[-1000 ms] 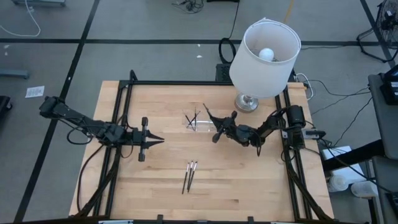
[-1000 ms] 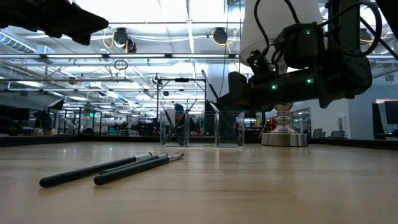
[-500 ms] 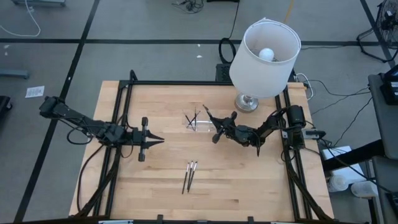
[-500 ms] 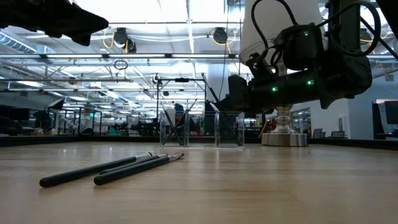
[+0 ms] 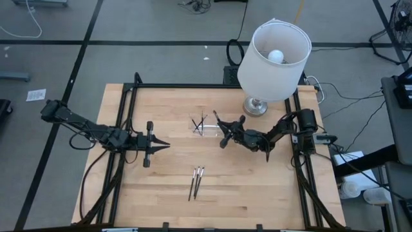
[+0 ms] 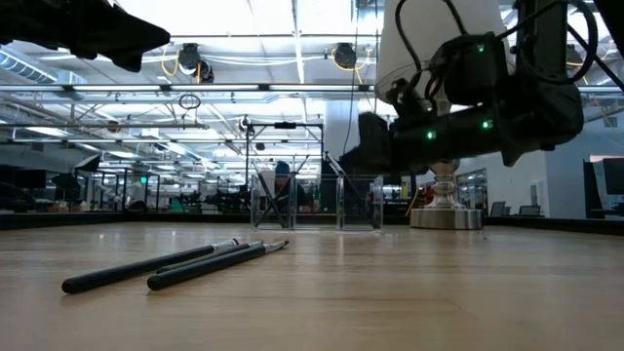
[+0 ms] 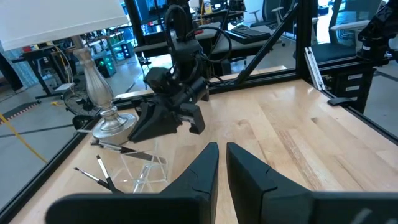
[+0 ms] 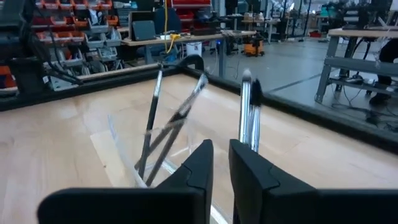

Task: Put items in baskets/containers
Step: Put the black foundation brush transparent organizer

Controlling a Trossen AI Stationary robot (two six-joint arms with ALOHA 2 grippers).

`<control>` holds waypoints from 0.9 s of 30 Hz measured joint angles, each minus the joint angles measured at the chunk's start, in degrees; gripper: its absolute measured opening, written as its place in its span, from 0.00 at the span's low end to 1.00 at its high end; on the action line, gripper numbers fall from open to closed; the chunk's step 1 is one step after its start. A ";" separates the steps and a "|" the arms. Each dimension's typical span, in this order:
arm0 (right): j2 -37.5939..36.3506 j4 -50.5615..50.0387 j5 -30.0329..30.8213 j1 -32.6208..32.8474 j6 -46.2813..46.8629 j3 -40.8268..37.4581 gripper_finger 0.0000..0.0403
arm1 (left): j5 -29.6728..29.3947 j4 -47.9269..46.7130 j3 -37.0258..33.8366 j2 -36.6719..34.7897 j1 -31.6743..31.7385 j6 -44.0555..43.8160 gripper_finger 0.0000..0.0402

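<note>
Left tool: over the left half of the surface, well apart from the tray; fingers narrow, a slim gap between them, nothing held.
Right tool: just beside the tray on its lamp side, tip towards it; fingers narrowly apart, nothing seen in the gap.
Tray: clear plastic, near the middle of the surface, between both tools and closer to the right one.
Sticks in tray: several thin dark ones, crossed and leaning on the walls.
Sticks at right tool tip: two pale-tipped ones close together, upright just beyond the fingertips; contact with the tool cannot be told.
Sticks on surface: three side by side, flat, well apart from the tray towards the front edge.
Lamp: white shade, base at the far right of the surface.
</note>
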 joint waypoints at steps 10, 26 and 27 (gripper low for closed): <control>-16.95 -18.35 -4.20 8.41 -4.60 4.61 0.12 | 0.00 -0.02 0.00 -0.02 0.00 -0.22 0.10; 6.60 -54.32 -2.56 26.87 12.26 35.98 0.00 | 0.00 -1.64 -0.02 -0.02 -0.02 -3.48 0.10; 8.56 -55.25 -2.52 27.04 11.30 37.30 0.00 | 0.00 -1.63 -0.02 -0.01 -0.09 -3.48 0.10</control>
